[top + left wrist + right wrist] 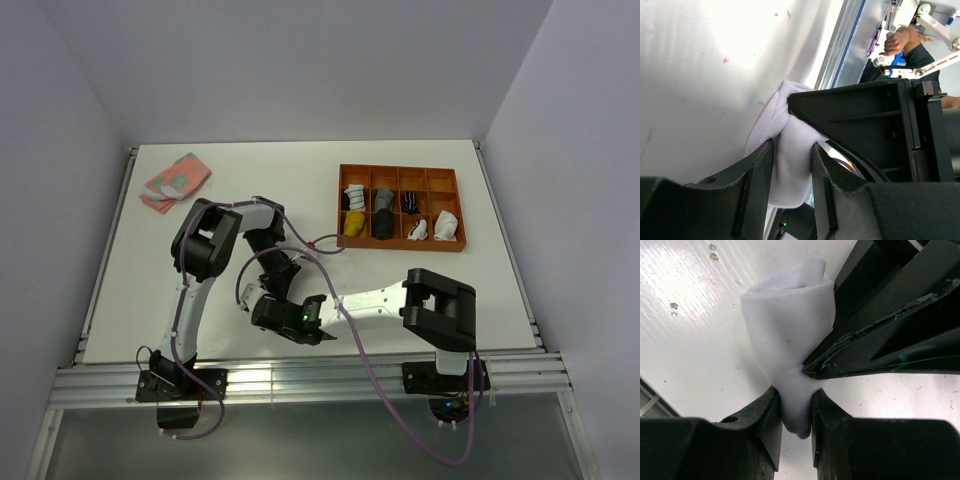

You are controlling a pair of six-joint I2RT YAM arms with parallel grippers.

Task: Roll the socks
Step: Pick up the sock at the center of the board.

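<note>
A white sock point(787, 325) is held over the table's front middle by both grippers. In the right wrist view, my right gripper point(796, 401) is shut on the sock's lower end, with fabric bulging out above the fingers. The left gripper's dark fingers point(880, 345) press into the sock from the right. In the left wrist view, my left gripper point(792, 150) is partly open around the same white sock point(790, 165), with the right gripper's black body point(865, 125) just beyond. From above, both grippers point(285, 308) meet and hide the sock. A pink sock with teal patches point(175, 181) lies at the far left.
An orange compartment tray point(400, 168) stands at the back right with several rolled socks point(383, 216) in it. The table's front rail point(300, 375) runs just in front of the grippers. A purple cable point(300, 245) loops over the arms.
</note>
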